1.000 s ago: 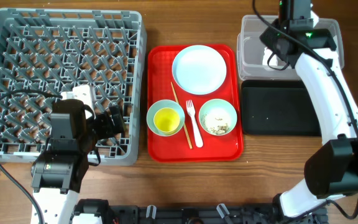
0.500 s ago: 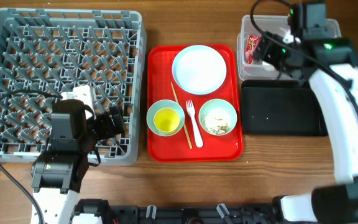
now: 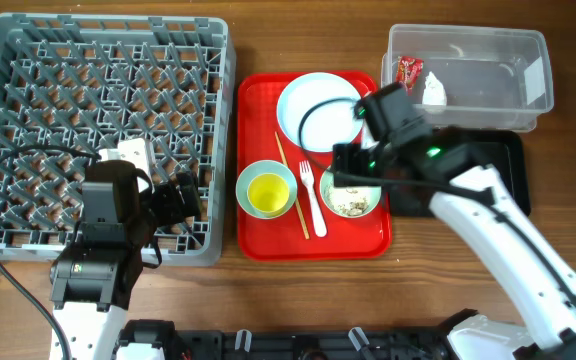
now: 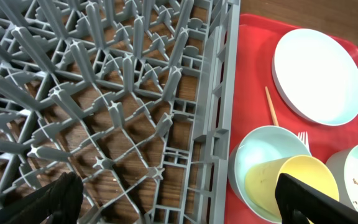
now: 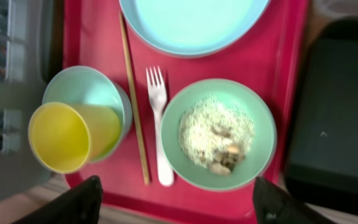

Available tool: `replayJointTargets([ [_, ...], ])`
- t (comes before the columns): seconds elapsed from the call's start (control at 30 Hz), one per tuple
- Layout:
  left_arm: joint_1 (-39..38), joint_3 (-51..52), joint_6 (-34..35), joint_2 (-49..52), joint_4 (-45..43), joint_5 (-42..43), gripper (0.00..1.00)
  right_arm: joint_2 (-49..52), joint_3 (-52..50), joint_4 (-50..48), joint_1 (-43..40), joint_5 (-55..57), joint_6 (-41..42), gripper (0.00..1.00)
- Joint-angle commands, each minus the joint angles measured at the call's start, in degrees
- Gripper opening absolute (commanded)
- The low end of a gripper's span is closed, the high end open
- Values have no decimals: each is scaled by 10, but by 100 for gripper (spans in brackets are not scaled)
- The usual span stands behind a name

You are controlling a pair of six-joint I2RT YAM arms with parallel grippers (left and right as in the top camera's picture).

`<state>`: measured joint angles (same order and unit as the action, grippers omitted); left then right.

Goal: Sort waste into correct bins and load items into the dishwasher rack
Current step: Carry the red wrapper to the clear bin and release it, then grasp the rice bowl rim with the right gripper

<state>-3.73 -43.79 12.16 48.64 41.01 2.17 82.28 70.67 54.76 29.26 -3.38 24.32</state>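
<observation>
My right gripper [image 5: 179,208] is open and empty, hovering over a mint-green bowl [image 5: 219,134] of pale food scraps [image 5: 215,132] on the red tray [image 5: 291,56]; in the overhead view it [image 3: 353,172] partly covers that bowl [image 3: 358,203]. The white fork [image 5: 159,124], chopstick [image 5: 134,99], yellow cup [image 5: 64,137] in the second bowl [image 5: 92,90] and pale plate [image 5: 194,22] lie around it. The red wrapper [image 3: 409,70] and white tissue [image 3: 434,90] lie in the clear tub [image 3: 488,45]. My left gripper [image 4: 176,205] is open and empty over the grey rack [image 4: 117,93].
The black tray [image 3: 493,150] lies below the tub, partly under my right arm. The rack [image 3: 103,130] fills the left of the table, with the red tray [image 3: 258,100] right beside it. Cables trail over the rack's front left.
My right arm has swung from the clear tub down and left to above the scrap bowl. The red wrapper and tissue now show in the tub. The left arm has not moved.
</observation>
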Motion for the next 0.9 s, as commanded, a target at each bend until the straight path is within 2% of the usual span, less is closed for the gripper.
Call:
replayJointTargets([
  [0.0, -2, -11, 3, -5, 0, -3, 100, 29, -60, -60, 31, 5, 31, 71],
  [0.23, -2, -11, 3, -5, 0, -3, 100, 124, -76, -129, 62, 5, 45, 59],
  [0.27, -2, -11, 3, -5, 0, -3, 100, 143, -76, -133, 63, 5, 49, 54],
  [0.37, -2, -11, 3, -5, 0, -3, 100, 180, -76, -152, 66, 5, 58, 49],
  [0.43, -2, -11, 3, -5, 0, -3, 100, 197, -76, -160, 66, 5, 59, 43],
  [0.63, -2, -11, 3, -5, 0, -3, 100, 216, -77, -161, 66, 5, 67, 20],
  [0.77, -2, -11, 3, -5, 0, -3, 100, 222, -77, -161, 76, 5, 86, 15],
  [0.87, -2, -11, 3, -5, 0, -3, 100, 221, -77, -158, 82, 5, 94, 6],
])
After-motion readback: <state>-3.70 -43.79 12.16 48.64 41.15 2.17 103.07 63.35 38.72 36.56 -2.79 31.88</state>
